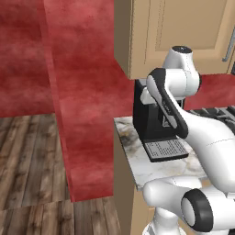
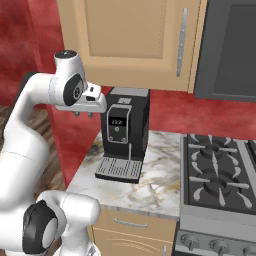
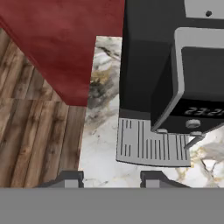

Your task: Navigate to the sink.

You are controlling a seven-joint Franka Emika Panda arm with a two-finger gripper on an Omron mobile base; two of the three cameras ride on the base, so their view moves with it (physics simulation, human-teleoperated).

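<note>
Gripper hangs in the air above the left end of the marble counter, just in front of the black coffee machine, and it holds nothing; in the hand view its two dark fingertips stand well apart, so the jaws are spread. Below them lies the grey drip tray of the machine, near the front edge of the counter. To the right of the counter sits a gas stove with black grates, and above it all are tan wall cabinets and a dark microwave. A red wall and wooden floor close the left side. No sink appears beside this counter, so I judge that the base has not reached its goal. The drive to the sink remains to be done, and these views do not tell in which direction it lies.
</note>
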